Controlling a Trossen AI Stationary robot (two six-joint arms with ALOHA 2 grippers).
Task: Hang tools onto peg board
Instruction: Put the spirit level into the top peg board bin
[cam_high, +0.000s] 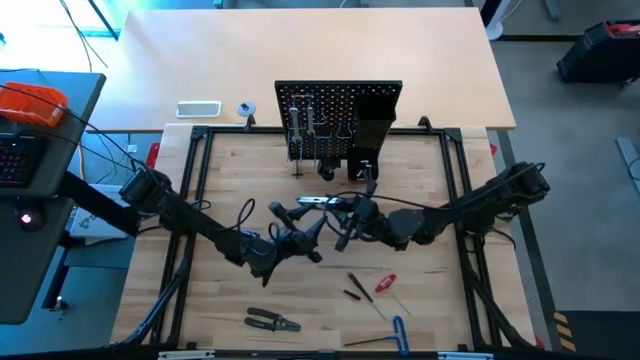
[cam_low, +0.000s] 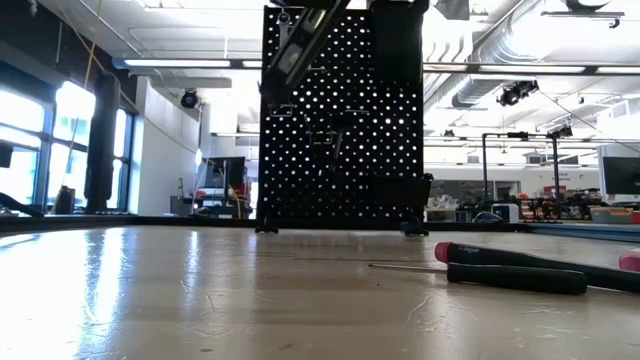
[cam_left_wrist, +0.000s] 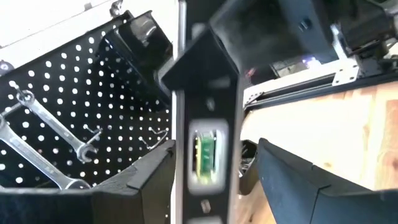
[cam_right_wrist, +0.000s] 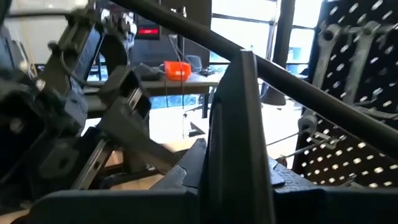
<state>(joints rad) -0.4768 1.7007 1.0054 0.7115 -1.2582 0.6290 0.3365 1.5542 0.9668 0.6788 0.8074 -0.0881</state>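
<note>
Wooden tabletop spreads below the arms; nearest its front edge lie black-handled pliers, a blue-handled hex key and a red-handled screwdriver. Mid-table, the left gripper and right gripper meet, only the right clenched on the dark level, held off the table between them; its green vial shows between the left fingers. Beyond stands the peg board, silver wrenches hanging on it.

Level top cut off in low view; right claw's grip blurred.
</note>
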